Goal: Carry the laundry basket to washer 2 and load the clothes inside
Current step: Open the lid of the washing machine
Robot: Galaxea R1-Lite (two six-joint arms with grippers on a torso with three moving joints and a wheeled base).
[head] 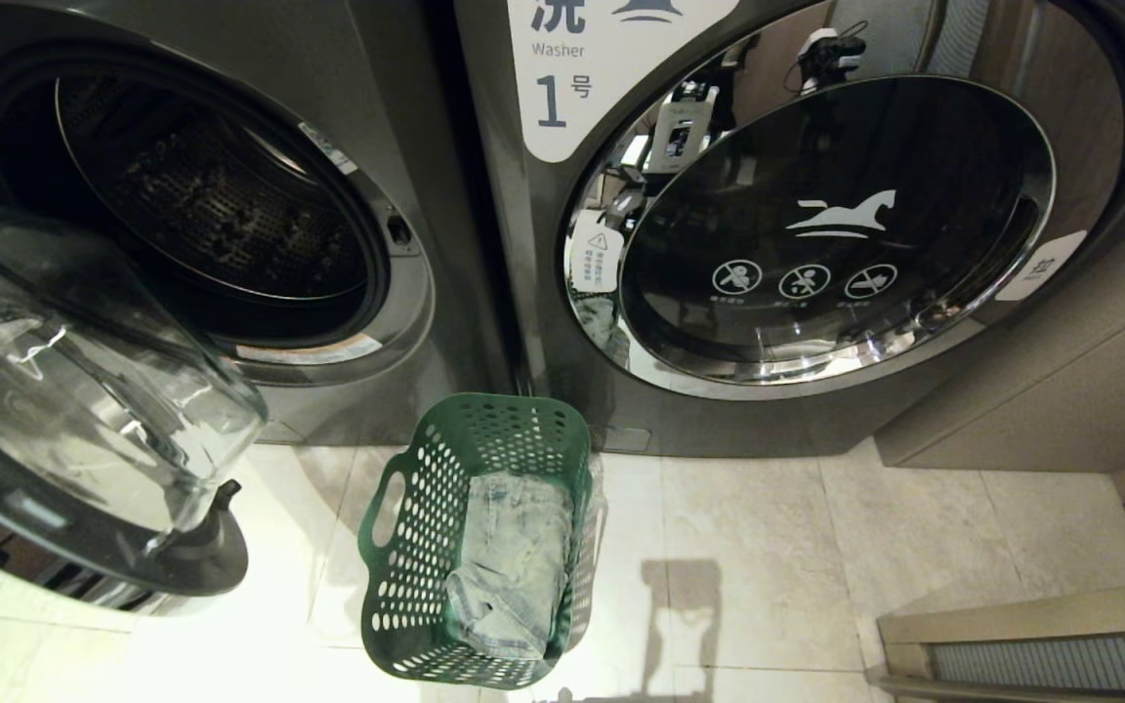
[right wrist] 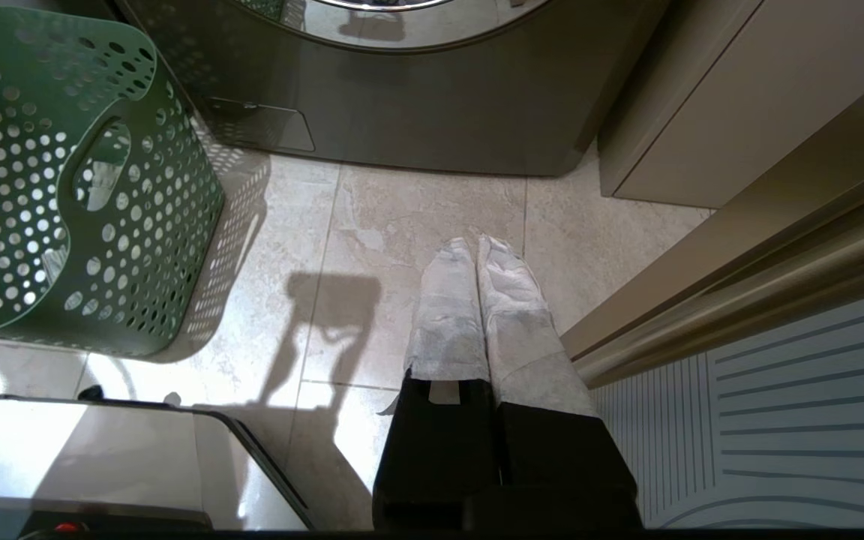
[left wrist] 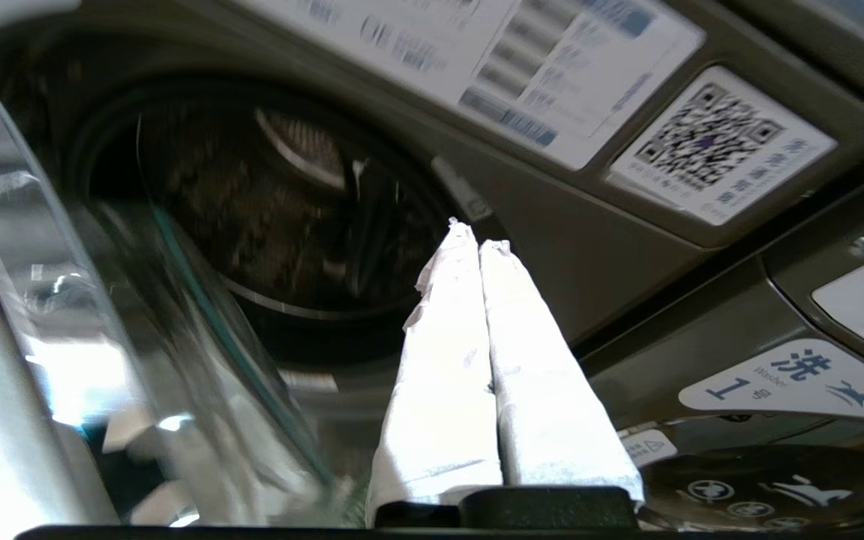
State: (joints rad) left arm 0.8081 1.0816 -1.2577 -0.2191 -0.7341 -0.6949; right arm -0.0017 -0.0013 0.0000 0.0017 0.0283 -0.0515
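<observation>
The dark green laundry basket [head: 416, 557] stands on the tiled floor between two washers, also seen in the right wrist view [right wrist: 64, 187]. Folded pale denim clothes [head: 514, 557] lie inside it. The grey washer on the left has its drum [head: 221, 215] exposed and its glass door [head: 64, 391] swung out; its number is hidden, so I cannot tell whether it is washer 2. My left gripper [left wrist: 477, 234] is shut and empty, raised and pointing at that drum [left wrist: 274, 217]. My right gripper [right wrist: 475, 244] is shut and empty, low over the floor to the right of the basket. Neither arm shows in the head view.
The washer on the right [head: 836, 225] is closed and labelled 1. A beige cabinet [head: 1031, 391] stands right of it, with a raised ribbed sill [head: 1031, 635] at the front right. The swung-out door juts over the floor left of the basket. My base's corner [right wrist: 102, 465] sits in front of the basket.
</observation>
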